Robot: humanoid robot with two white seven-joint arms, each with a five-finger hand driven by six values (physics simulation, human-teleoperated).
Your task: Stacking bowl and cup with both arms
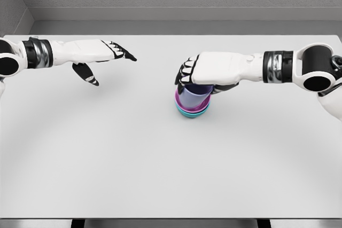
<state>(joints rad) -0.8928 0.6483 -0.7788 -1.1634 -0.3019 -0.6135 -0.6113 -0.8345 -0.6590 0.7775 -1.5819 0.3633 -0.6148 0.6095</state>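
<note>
My right hand (199, 74) is curled over the lavender cup (194, 97), which sits in the stacked bowls (192, 109) mid-table (160, 174); it looks light, rigid and slick, so I'd grip its rim, left hand (101, 57) spread and empty.

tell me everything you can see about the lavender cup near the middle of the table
The lavender cup is a smooth, plain, plastic-looking tumbler with no handle visible. It sits tilted, nested in a stack of shallow bowls: a magenta bowl rimming it, over a teal bowl on the white table. The right hand covers its top from above, fingers curled around the rim, so the opening is hidden. Only its lower wall shows, slightly shaded beneath the hand.
</note>
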